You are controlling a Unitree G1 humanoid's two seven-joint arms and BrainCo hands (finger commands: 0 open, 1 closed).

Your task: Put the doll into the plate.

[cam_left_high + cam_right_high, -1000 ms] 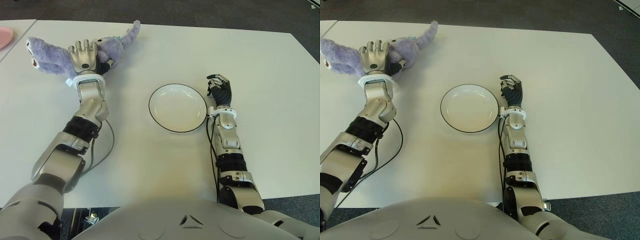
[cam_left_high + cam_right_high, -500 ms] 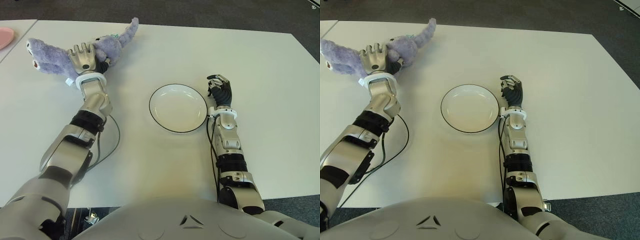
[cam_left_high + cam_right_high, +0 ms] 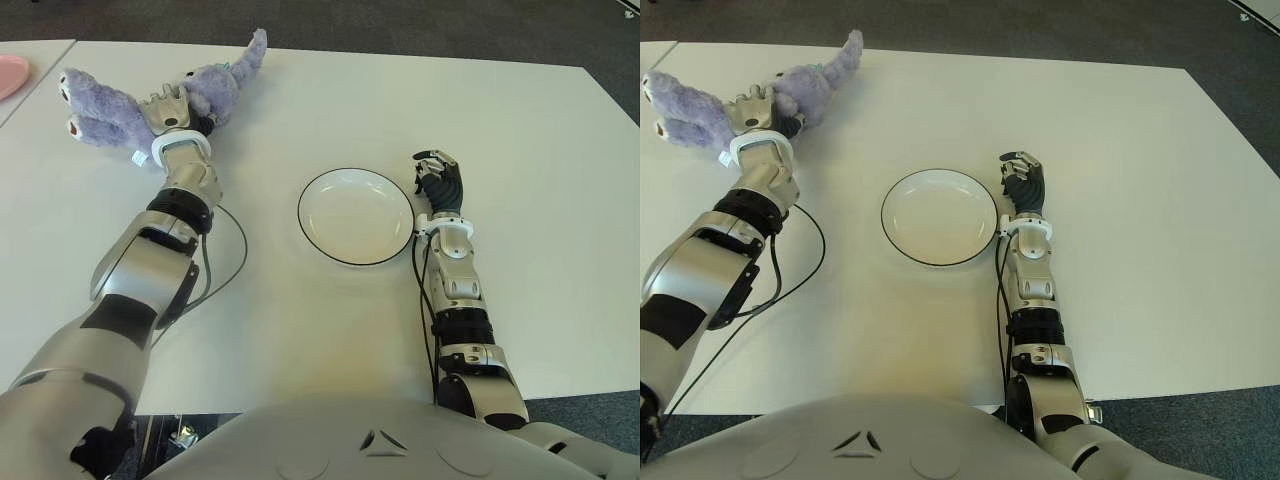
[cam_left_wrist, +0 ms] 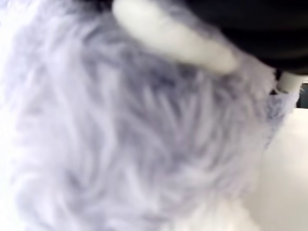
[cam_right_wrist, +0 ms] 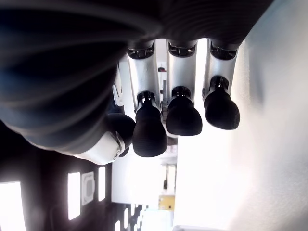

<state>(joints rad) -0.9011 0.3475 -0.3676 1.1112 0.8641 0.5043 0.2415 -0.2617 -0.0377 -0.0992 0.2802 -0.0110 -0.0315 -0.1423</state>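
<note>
Lying at the far left of the white table point(image 3: 300, 330), the purple plush doll point(image 3: 105, 105) is being touched at its middle by the left hand point(image 3: 168, 108). Its fingers are being pressed down into the fur, and the long part of the doll's head is being left stretched out toward the table's far edge while its head is being pointed toward the robot's right. Only close fur and a pale patch are being shown in the left wrist view, and the closure of the fingers is only beginning, while the hand's position is being read mainly from the eye views. The doll is being kept well apart from the plate point(image 3: 355, 216), which is being shown as a white round dish with a dark rim near the table's middle, holding nothing. The right hand point(image 3: 440, 180) is being seen just beside the plate, on its right side, with its dark fingers point(image 5: 183, 113) being held curled inward around nothing. A pink object point(image 3: 10, 75) is being glimpsed on a neighbouring surface at the far left.
</note>
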